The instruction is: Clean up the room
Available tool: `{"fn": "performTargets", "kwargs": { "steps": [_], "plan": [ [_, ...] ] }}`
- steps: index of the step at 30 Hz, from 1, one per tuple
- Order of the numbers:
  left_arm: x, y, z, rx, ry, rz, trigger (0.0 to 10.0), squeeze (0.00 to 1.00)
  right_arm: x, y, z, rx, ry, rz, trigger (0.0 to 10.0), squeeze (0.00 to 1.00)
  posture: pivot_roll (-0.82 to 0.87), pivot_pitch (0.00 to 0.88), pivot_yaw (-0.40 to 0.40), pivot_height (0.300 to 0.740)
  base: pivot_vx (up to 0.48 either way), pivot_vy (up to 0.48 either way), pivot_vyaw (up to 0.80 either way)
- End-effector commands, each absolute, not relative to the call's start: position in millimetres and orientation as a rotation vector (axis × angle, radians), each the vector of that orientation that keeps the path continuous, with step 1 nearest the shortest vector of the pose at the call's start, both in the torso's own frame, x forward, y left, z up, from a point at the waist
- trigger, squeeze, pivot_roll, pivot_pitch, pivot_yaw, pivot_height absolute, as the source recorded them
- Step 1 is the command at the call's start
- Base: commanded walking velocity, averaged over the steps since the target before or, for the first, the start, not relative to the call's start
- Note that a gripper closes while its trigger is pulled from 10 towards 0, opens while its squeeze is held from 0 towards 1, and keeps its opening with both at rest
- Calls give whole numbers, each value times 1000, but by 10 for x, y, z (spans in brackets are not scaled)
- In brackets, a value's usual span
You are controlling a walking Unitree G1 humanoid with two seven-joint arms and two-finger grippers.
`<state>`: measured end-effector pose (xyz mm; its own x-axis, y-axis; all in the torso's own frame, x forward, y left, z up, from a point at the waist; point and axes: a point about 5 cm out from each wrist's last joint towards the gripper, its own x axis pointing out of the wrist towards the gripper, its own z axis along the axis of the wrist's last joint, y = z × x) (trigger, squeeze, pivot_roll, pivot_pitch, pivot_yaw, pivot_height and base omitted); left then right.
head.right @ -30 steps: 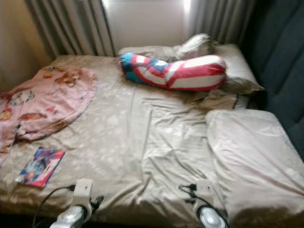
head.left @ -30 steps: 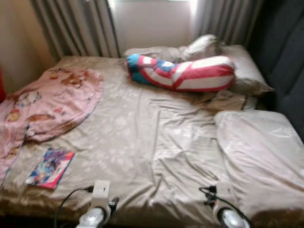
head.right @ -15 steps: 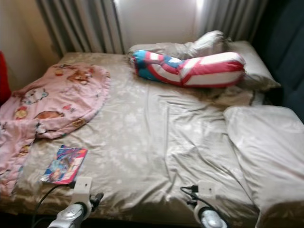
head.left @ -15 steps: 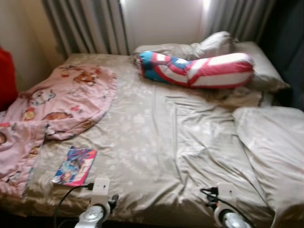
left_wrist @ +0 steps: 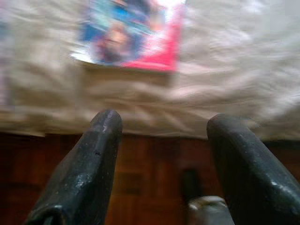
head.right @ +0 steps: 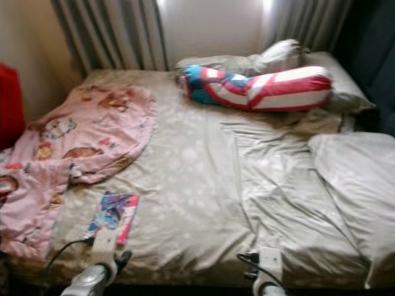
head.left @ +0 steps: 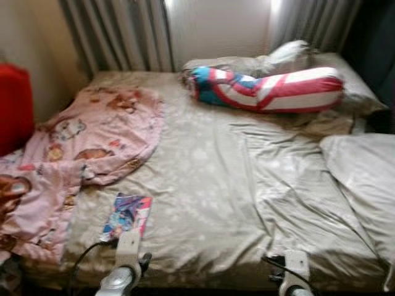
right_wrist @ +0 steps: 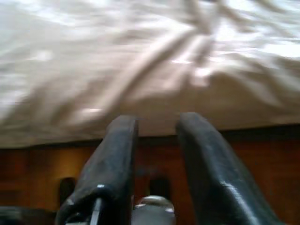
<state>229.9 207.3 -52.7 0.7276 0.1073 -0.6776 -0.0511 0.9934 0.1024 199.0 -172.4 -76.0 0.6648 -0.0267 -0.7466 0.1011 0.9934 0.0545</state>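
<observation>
Note that the colourful booklet (head.left: 126, 216) lies flat near the bed's (head.left: 210, 185) front edge, just beyond the left gripper (left_wrist: 161, 122), whose fingers are spread and empty and which is held low and aimed at it, while the right gripper (right_wrist: 157, 124) is partly open, holding nothing.

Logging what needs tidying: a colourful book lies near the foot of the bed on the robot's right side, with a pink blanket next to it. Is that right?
Not quite. The colourful book lies near the foot of the bed on the robot's left side, not its right, with the pink blanket next to it. The left eye view shows this, and the left wrist view has the book just ahead of the open left end effector.
</observation>
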Motion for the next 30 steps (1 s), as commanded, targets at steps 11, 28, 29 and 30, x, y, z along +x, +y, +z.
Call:
{"fn": "performTargets", "kwargs": {
  "steps": [11,28,29,30],
  "plan": [
    [2292,1974,-553,65,765,70,10000,0,1959,-1852,-765,71,852,-105,10000,1000,-99,5,10,740,0,439,0],
    [2270,1982,-566,63,770,73,10000,0,1975,-1838,-756,62,842,-96,10000,0,-97,3,7,740,0,437,0],
    [2269,1983,-566,62,770,73,10000,0,1975,-1835,-756,60,842,-94,10000,0,-97,0,7,740,0,0,0],
    [2269,1983,-566,62,770,73,10000,0,1975,-1835,-756,60,842,-94,10000,0,-97,0,7,740,0,0,0]
  ]
}}
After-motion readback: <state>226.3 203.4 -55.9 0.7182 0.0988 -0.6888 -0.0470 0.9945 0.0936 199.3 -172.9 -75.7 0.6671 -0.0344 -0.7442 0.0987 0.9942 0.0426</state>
